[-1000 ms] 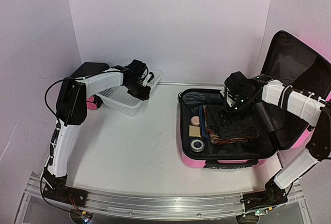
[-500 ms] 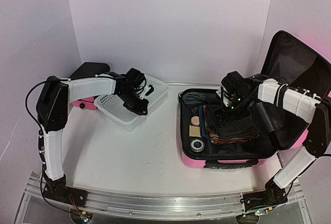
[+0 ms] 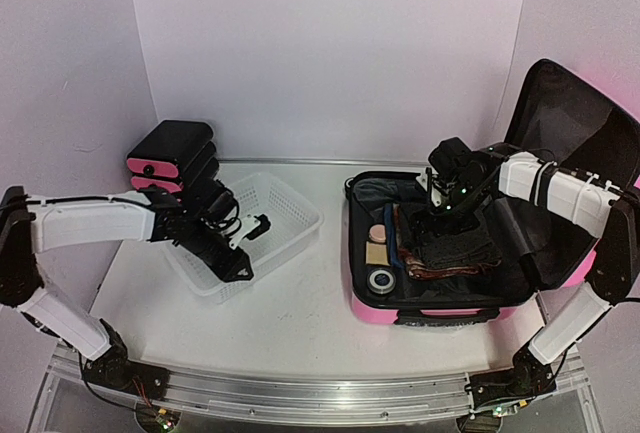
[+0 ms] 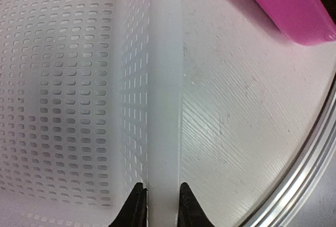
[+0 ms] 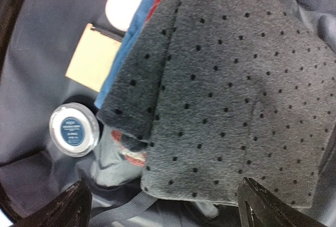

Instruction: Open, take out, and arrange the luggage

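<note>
The luggage (image 3: 430, 313), a pink hard-shell suitcase, lies open at the right with its black-lined lid (image 3: 570, 123) standing up. Inside it are a folded grey dotted cloth (image 5: 236, 90), a blue cloth under that, a round tin (image 5: 74, 129), a tan card (image 5: 97, 56) and a pale disc (image 5: 125, 4). My right gripper (image 5: 165, 198) hangs open just above the grey cloth, its fingers wide apart and holding nothing. At the left, my left gripper (image 4: 160, 206) is shut on the near rim of the white mesh basket (image 3: 300, 215), one finger inside the wall and one outside.
A small black drawer unit with pink fronts (image 3: 170, 153) stands at the back left, behind the basket. The suitcase's pink shell (image 4: 283, 7) shows across the table from the basket. A metal rail (image 4: 310, 169) runs along the table's near edge.
My left arm has swung forward and dragged the basket away from the drawer unit toward the table's middle front. The right gripper has stayed open over the clothes, barely shifting.
</note>
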